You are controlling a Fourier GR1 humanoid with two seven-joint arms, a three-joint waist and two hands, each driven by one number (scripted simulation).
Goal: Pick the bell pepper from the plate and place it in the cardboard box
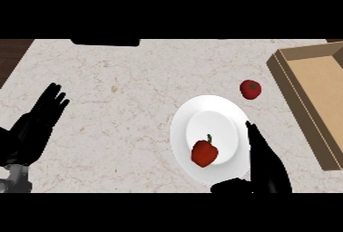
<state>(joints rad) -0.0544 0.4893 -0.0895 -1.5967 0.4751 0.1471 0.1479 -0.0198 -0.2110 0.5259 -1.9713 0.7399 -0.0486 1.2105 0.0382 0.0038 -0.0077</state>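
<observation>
Pale marbled worktop (120,81) fills most of the frame, with a strip of dark wood at the upper left corner. Near the centre, slightly right and low, sits a white plate (201,108). On its lower part lies a red bell pepper (204,152) with a short green stem pointing up. Just beyond the plate's upper right rim, a small red tomato (250,89) rests on the worktop. An open cardboard box (321,86) runs along the right edge. At lower right, the black right hand (264,161) is open, fingers straight, overlapping the plate's right rim and holding nothing. At left, the left hand (40,120) rests open, fingers up.
</observation>
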